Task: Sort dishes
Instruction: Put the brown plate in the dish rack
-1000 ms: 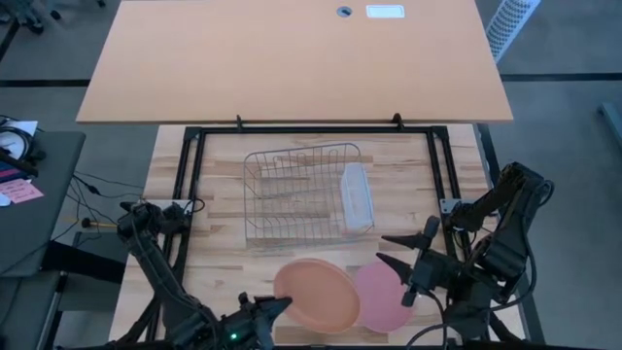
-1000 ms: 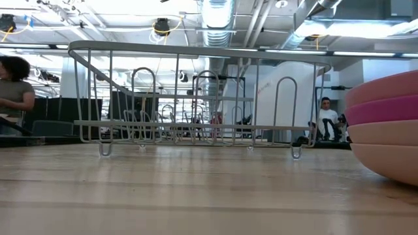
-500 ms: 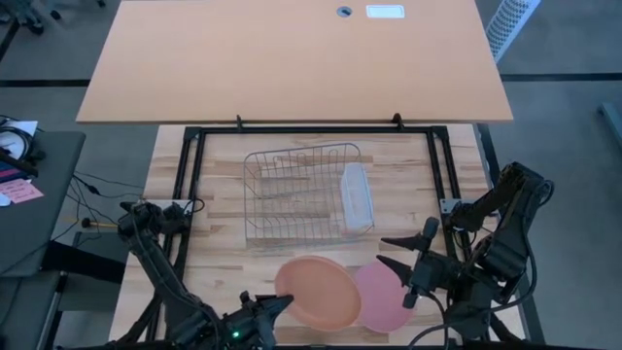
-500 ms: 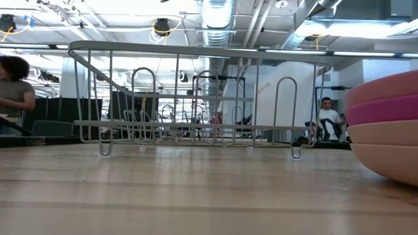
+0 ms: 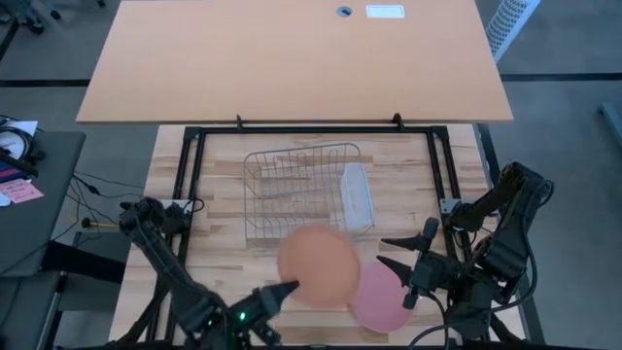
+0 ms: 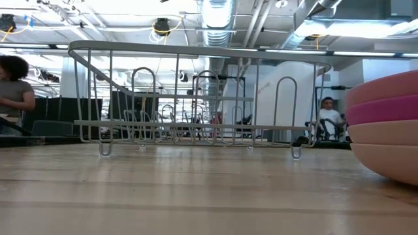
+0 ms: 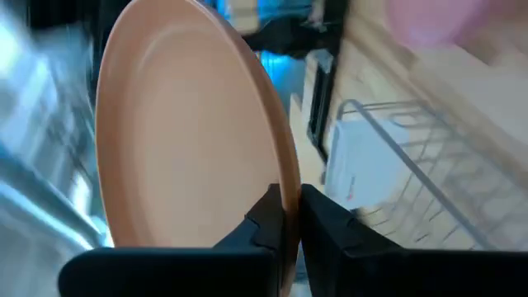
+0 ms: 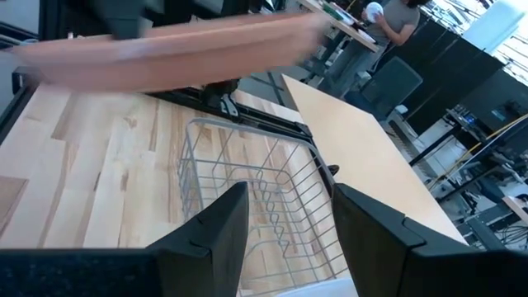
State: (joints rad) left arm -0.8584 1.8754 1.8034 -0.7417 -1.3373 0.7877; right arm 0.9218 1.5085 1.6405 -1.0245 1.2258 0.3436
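My left gripper (image 5: pixel 290 288) is shut on a salmon-orange plate (image 5: pixel 319 267), which hangs clear of the table between the wire rack (image 5: pixel 299 194) and the near edge. In the left wrist view the plate (image 7: pixel 190 140) stands left of centre above my left gripper (image 7: pixel 290 216). A stack of pink and magenta plates (image 5: pixel 381 297) rests flat on the table at the near right; the low view shows it as a stack of plates (image 6: pixel 385 130). My right gripper (image 5: pixel 394 251) waits open above that stack, fingers pointing toward the table's left. My left gripper pinches the orange plate's rim (image 7: pixel 289 202) between its two fingers, at the plate's near left edge. The fingers come almost level from the near left. The plate juts out beyond the fingertips, lifted clear of the table and the stack.
A translucent rectangular tub (image 5: pixel 357 197) stands at the rack's right end. A black frame (image 5: pixel 194 185) borders the wooden worktop. People show in the room behind the rack (image 6: pixel 196 98). Bare wood lies left of the rack and along the near left.
My left gripper has carried the orange plate up and toward the far edge, closer to the rack, rolling its wrist so the plate turned with it. The plate no longer overlaps the near part of the pink stack as much.
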